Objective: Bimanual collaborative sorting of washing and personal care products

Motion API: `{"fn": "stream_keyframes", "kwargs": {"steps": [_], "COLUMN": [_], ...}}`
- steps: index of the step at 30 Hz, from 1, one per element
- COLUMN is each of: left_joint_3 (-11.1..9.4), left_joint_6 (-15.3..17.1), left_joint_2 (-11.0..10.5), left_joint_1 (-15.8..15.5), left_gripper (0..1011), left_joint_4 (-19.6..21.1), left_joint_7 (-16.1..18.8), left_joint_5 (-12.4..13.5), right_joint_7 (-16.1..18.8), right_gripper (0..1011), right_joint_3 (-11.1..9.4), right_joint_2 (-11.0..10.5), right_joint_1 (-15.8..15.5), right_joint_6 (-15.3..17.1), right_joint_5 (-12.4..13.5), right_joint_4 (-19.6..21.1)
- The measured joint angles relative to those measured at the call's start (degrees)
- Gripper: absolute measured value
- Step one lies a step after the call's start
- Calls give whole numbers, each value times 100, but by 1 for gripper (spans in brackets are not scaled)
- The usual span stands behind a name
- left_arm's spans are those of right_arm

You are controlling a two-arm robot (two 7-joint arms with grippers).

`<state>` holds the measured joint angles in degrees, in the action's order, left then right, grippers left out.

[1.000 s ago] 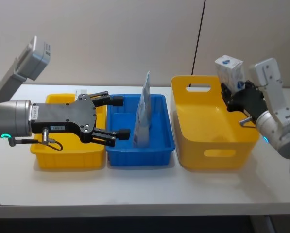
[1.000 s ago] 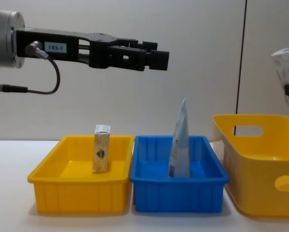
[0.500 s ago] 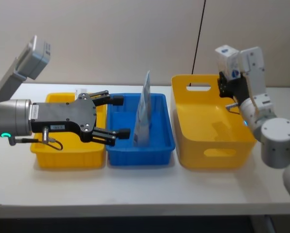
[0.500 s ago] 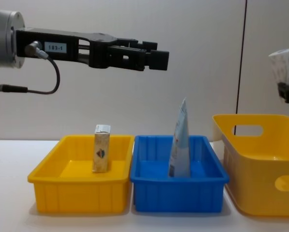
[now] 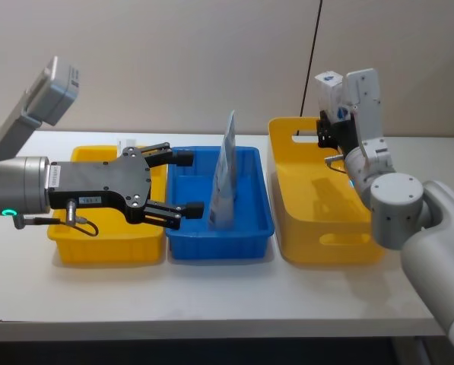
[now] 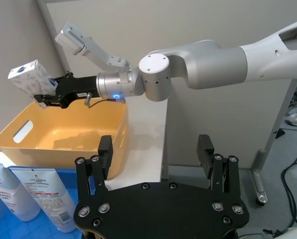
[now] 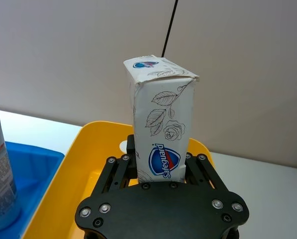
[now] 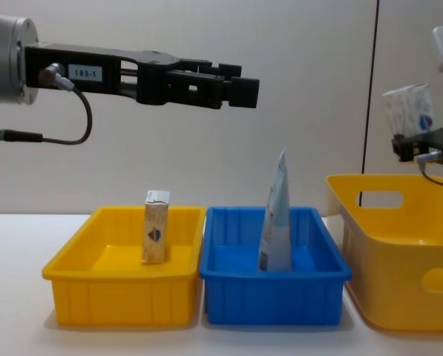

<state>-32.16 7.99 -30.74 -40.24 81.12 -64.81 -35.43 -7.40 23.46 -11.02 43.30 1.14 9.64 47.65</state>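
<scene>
The right claw [image 5: 331, 129] is shut tight on the bottom of the white block-shaped pack with grey leaf drawings and a blue label [image 7: 160, 114]. It holds the pack upright, high over the back of the big yellow plastic bin [image 5: 341, 243]. The pack probably goes into this bin, so it should be lowered past the rim.

The left claw [image 5: 188, 182] hangs wide open and empty above the blue plastic tray [image 5: 219, 243]. The tall pale blue tapered tube [image 5: 225, 179] stands there and could be knocked over. The small beige carton [image 8: 156, 237] stands in the small yellow plastic tray [image 8: 117, 304].

Matt paper pack [image 7: 160, 114]; glossy plastic bin [image 5: 303, 245]
</scene>
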Motion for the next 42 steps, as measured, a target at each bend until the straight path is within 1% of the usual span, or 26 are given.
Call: {"fn": "stream_keyframes", "kwargs": {"steps": [5, 11, 12, 17, 23, 24, 27, 28, 30, 32, 33, 34, 35, 36, 37, 38, 40, 41, 42], "left_joint_3": [0, 0, 0, 0, 0, 0, 0, 0, 0, 0, 0, 0, 0, 0, 0, 0, 0, 0, 0], "left_joint_6": [0, 0, 0, 0, 0, 0, 0, 0, 0, 0, 0, 0, 0, 0, 0, 0, 0, 0, 0], "left_joint_2": [0, 0, 0, 0, 0, 0, 0, 0, 0, 0, 0, 0, 0, 0, 0, 0, 0, 0, 0], "left_joint_1": [0, 0, 0, 0, 0, 0, 0, 0, 0, 0, 0, 0, 0, 0, 0, 0, 0, 0, 0], "left_gripper": [1002, 1002, 1002, 1001, 1001, 1002, 1001, 1001, 1002, 1001, 1001, 1001, 1001, 1001, 1001, 1002, 1001, 1001, 1002], "left_joint_4": [0, 0, 0, 0, 0, 0, 0, 0, 0, 0, 0, 0, 0, 0, -1, -1, 0, 0, -1], "left_joint_7": [0, 0, 0, 0, 0, 0, 0, 0, 0, 0, 0, 0, 0, 0, 0, 0, 0, 0, 0], "left_joint_5": [0, 0, 0, 0, 0, 0, 0, 0, 0, 0, 0, 0, 0, 0, 0, 0, 0, 0, 0], "right_joint_7": [-102, -238, -238, -382, -552, -570, -637, -657, -679, -696, -701, -711, -717, -720, -723, -723, -724, -723, -721], "right_gripper": [374, 374, 374, 375, 373, 417, 482, 546, 582, 670, 696, 756, 756, 789, 853, 853, 906, 951, 968], "right_joint_3": [-40, -102, -102, -139, -156, -159, -173, -182, -189, -207, -211, -224, -229, -236, -251, -257, -271, -287, -295], "right_joint_2": [218, 414, 414, 539, 598, 602, 609, 609, 606, 598, 593, 585, 580, 574, 564, 558, 546, 529, 522], "right_joint_1": [183, 361, 361, 504, 594, 599, 608, 607, 598, 568, 559, 535, 523, 505, 477, 462, 432, 393, 375], "right_joint_6": [-33, -59, -59, -87, -93, -93, -72, -52, -24, 20, 35, 63, 81, 96, 132, 142, 184, 222, 250], "right_joint_5": [-5, -5, -5, -44, -123, -131, -162, -171, -179, -188, -190, -193, -194, -195, -196, -196, -196, -195, -192], "right_joint_4": [-374, -731, -731, -1021, -1206, -1216, -1219, -1200, -1163, -1095, -1054, -996, -970, -932, -865, -825, -752, -654, -604]}}
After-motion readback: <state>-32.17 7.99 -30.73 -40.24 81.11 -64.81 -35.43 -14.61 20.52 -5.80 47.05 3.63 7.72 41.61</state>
